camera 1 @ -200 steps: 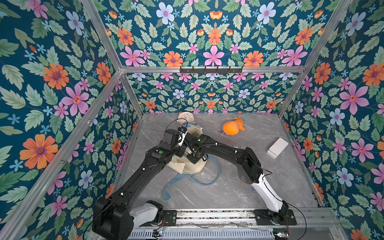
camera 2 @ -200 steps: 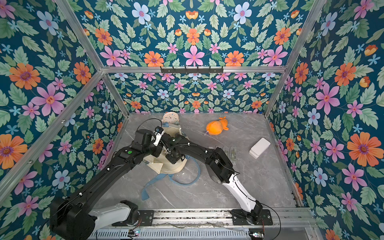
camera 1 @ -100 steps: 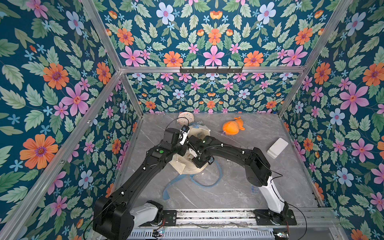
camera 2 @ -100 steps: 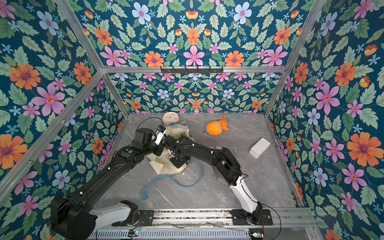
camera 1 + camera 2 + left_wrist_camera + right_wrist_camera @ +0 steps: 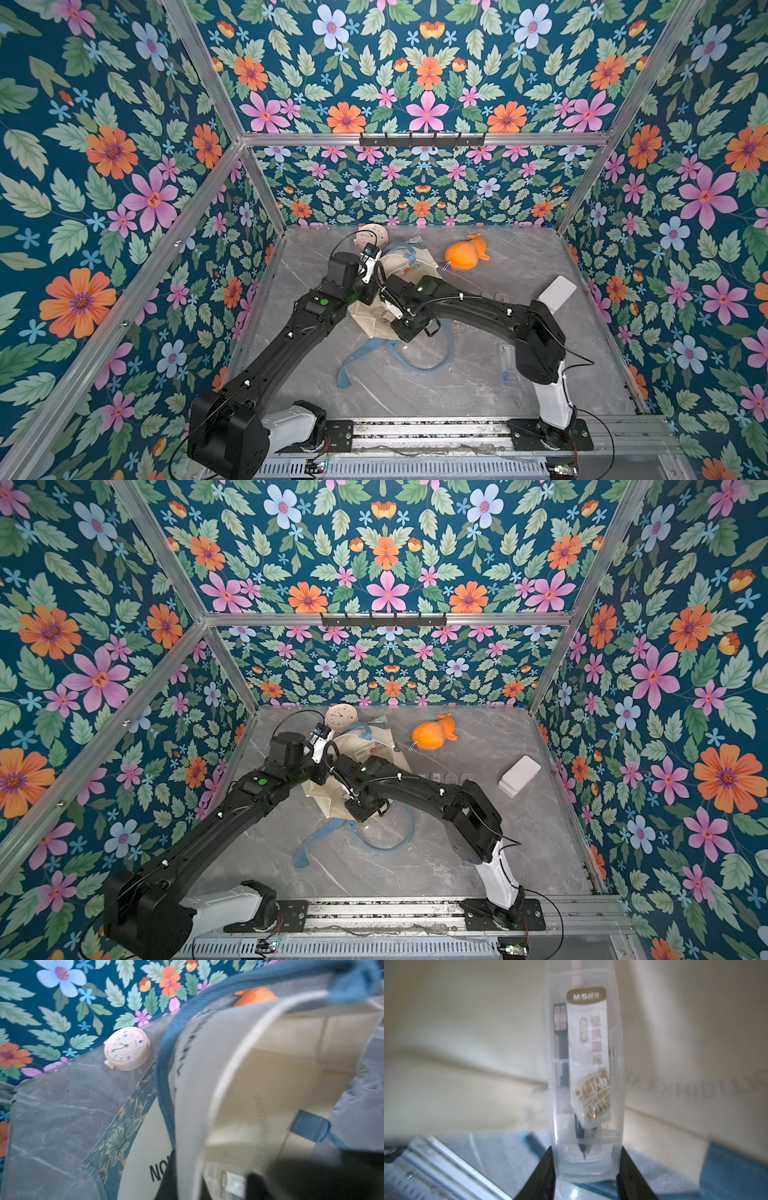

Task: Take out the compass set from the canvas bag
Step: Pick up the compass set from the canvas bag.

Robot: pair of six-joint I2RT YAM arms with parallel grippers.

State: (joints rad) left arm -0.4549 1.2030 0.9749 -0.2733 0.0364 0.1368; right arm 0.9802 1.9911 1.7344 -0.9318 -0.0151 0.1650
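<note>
The grey marbled desk carries the canvas bag left of centre, its blue straps trailing toward the front edge. A round clock and an orange toy lie along the far edge, and a white box lies near the right edge.

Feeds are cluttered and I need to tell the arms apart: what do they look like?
Both arms are black boxy links on a white base link. The left arm carries a round green dot; the right arm has a ribbed black cable held by white clips and a green light. The right gripper's fingers are black.
</note>
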